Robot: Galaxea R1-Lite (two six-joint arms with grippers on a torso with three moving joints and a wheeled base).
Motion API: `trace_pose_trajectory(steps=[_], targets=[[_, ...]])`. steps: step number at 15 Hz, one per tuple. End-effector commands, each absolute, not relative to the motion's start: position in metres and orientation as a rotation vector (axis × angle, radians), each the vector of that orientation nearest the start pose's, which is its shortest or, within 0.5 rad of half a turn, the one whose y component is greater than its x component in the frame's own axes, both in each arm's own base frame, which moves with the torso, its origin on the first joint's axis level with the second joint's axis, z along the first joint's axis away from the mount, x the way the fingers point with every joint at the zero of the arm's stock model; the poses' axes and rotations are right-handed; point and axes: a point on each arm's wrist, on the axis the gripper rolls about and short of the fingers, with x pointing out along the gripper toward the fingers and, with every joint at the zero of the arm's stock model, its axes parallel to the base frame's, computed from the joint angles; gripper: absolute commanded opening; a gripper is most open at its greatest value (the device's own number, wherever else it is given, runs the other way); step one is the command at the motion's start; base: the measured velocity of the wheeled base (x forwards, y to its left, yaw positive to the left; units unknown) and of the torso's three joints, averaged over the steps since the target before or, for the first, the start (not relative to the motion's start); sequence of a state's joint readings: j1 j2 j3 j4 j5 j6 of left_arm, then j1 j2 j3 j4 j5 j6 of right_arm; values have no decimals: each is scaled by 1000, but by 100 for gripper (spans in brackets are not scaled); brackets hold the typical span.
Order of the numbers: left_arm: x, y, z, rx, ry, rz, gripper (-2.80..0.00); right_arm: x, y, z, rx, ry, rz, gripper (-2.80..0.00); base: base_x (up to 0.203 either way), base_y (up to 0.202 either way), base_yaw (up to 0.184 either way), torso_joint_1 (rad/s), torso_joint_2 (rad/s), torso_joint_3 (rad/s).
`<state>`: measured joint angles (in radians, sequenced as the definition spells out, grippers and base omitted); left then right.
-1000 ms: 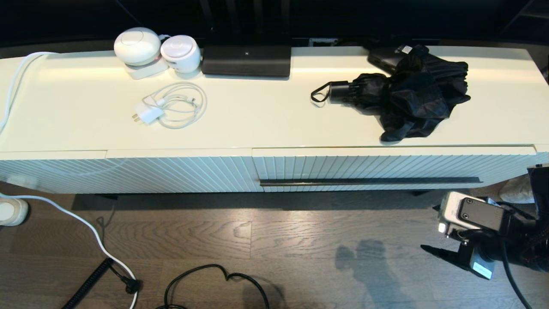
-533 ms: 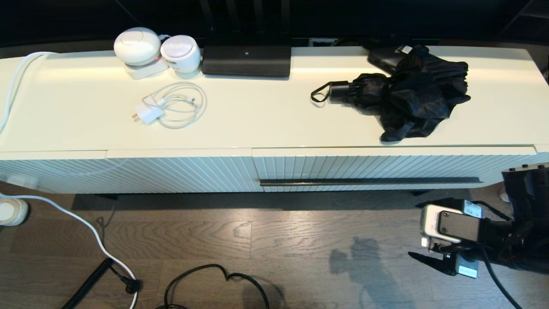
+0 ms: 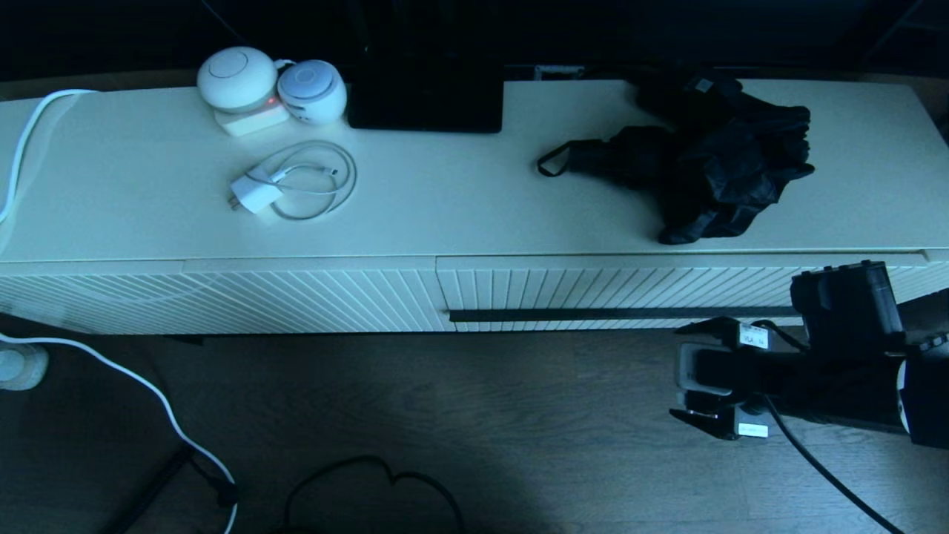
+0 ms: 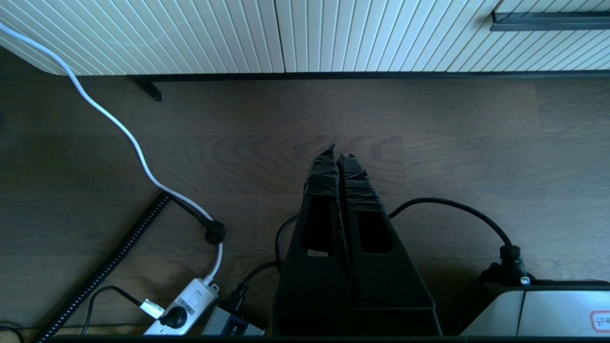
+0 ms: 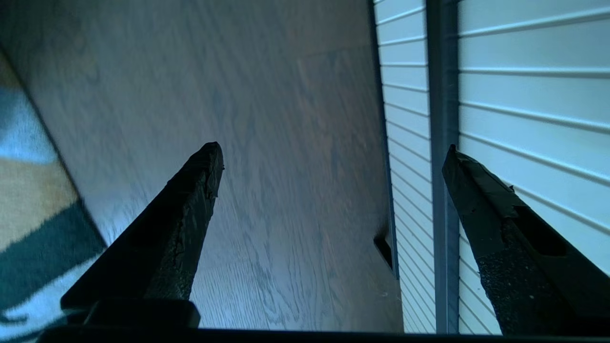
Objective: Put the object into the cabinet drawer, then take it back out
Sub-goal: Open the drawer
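The black folding umbrella [image 3: 704, 163] lies on the cabinet top at the right, its handle and wrist loop [image 3: 552, 159] pointing left. Below it the cabinet drawer [image 3: 593, 288] is closed, with its dark bar handle [image 3: 593, 314] running along the ribbed front. My right gripper [image 3: 675, 371] hangs open over the floor just in front of the handle's right end, pointing left. In the right wrist view the right gripper [image 5: 331, 148] has one finger [image 5: 481, 200] alongside the bar handle [image 5: 438, 85], not around it. My left gripper [image 4: 338, 152] is shut on nothing, high over the floor.
On the cabinet top sit a white charger with coiled cable [image 3: 289, 185], two white round devices [image 3: 237, 78] and a black box [image 3: 426, 96]. A diagonally ribbed panel [image 3: 222, 297] fills the left front. Cables and a power strip [image 4: 188, 305] lie on the wooden floor.
My right arm has moved left and down towards the drawer front, bringing the open gripper close to the right end of the bar handle. The umbrella has not moved.
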<state>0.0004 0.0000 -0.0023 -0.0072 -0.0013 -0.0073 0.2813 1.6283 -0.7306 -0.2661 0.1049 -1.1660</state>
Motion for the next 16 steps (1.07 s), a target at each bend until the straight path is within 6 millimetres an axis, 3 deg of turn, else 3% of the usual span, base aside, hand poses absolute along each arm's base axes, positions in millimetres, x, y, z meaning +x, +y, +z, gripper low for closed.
trace_pose_trajectory(steps=[1, 5, 16], targets=[[-23, 0, 77, -8, -9, -2, -280, 256, 71, 149, -1203, 356, 710, 0, 0, 0, 0, 0, 0, 0], [-23, 0, 77, -8, -9, 0, -280, 258, 57, 150, -1289, 334, 735, 0, 0, 0, 0, 0, 0, 0], [-23, 0, 77, -8, -9, -2, -280, 294, 56, 116, -1298, 441, 782, 0, 0, 0, 0, 0, 0, 0]])
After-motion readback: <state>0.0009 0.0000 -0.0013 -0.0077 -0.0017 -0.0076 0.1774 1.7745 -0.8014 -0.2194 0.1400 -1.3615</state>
